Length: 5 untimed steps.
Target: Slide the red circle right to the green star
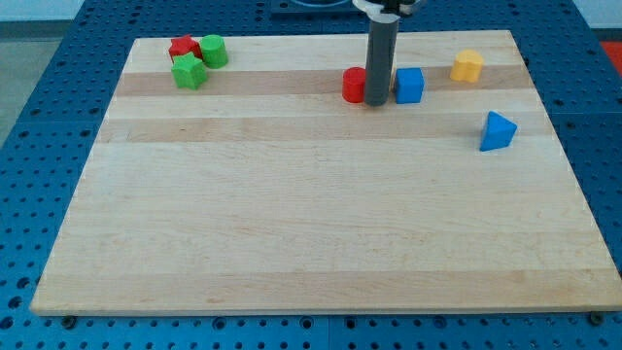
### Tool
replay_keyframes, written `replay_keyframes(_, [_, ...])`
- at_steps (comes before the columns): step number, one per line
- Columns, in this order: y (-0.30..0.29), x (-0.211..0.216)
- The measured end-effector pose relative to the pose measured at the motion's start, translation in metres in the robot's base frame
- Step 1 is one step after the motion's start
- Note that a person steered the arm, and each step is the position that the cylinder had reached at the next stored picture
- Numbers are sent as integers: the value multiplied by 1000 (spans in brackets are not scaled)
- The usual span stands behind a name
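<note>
A pale wooden board (pixel 321 224) lies on a blue perforated bench that frames it on all sides. The red circle (pixel 354 85), a short round block, sits near the board's top edge, a little right of that edge's middle. My tip (pixel 377 103), the lower end of a dark upright rod, stands against the circle's right side, between it and a blue cube (pixel 409 86) just beside the rod on the right. There is no pincer here to be spread or pressed together, only the plain rod end. The green star (pixel 189 71) lies far off by the top-left corner, in a tight cluster with a red block (pixel 183 48) and another green block (pixel 213 51) whose shapes are hard to make out. A yellow block (pixel 467 66) sits near the top-right corner, and a blue triangular block (pixel 498 131) lies below it toward the right edge. The circle looks small, light and rigid, likely to glide easily over smooth wood. Being round, it would probably slip sideways off an off-centre push, so contact belongs squarely on its right face, at mid-width, aimed toward the star.
</note>
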State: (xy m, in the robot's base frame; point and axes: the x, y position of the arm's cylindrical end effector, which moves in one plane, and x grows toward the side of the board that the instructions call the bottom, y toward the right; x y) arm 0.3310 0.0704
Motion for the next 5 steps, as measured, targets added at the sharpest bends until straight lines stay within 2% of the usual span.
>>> replay_keyframes(3, [-40,-49])
replay_keyframes(5, [-87,-48])
